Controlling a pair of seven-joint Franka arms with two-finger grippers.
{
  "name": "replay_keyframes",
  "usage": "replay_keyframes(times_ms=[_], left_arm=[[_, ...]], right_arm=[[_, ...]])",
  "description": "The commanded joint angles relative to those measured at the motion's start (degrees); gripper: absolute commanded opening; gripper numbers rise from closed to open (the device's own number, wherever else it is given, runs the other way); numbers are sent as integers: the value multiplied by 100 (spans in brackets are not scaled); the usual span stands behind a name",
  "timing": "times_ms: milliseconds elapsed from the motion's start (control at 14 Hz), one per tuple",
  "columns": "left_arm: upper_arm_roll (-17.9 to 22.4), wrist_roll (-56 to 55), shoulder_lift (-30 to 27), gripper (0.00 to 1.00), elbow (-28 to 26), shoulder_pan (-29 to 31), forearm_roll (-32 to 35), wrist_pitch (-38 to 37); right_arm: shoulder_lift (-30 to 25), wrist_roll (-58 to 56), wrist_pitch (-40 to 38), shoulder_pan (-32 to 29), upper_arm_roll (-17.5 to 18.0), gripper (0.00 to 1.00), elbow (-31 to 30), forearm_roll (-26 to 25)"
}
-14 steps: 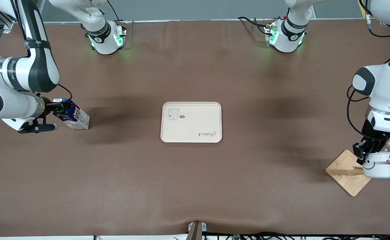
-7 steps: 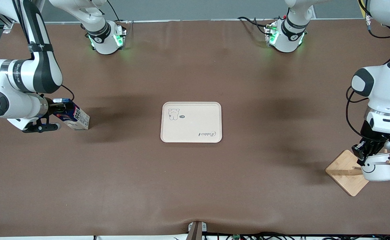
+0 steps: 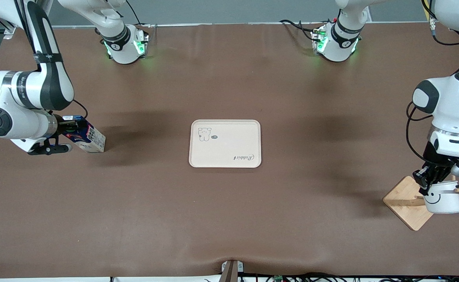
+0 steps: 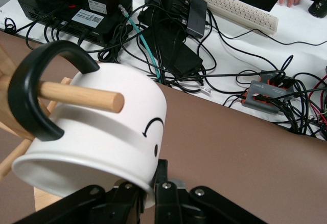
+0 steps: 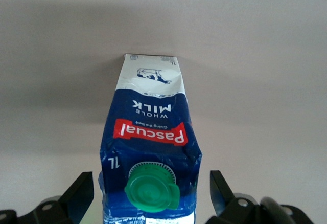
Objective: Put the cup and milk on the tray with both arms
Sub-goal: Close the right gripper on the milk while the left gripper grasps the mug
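Observation:
The cup, white with a black smiley, hangs by its black handle on a wooden peg at the left arm's end of the table. My left gripper is shut on the cup's rim, one finger inside and one outside. The milk, a blue carton with a green cap, stands tilted at the right arm's end. My right gripper is open, a finger on each side of the carton's top, neither touching it. The cream tray lies mid-table.
The peg stand's square wooden base sits under the cup, close to the table's end. Both arm bases stand along the edge farthest from the front camera. A desk with cables and a keyboard lies past the table edge.
My left gripper has shut on the cup's rim, and the cup has shifted slightly on its peg. The right arm's elbow has moved a little; its gripper stays open around the milk.

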Motion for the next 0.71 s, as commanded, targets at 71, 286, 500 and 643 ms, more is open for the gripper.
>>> replay_keyframes(times_ms=[71,286,500,643], left_arm=[[-47,12,-254,2,-133,-16,-11,-121],[-91,12,-412,2,-133,-16,-11,-385],[-222,-32,-579,2,-133,1,-20,-727],[-231,-32,-719,2,-142,2,-20,-955]], right_arm=[[-171,17,103,-83,68,100,-291,-57],[-162,35,147,-83,59,60,-397,13],[-145,52,112,-144,50,12,-318,276],[-127,79,-28,-136,59,9,-108,356]])
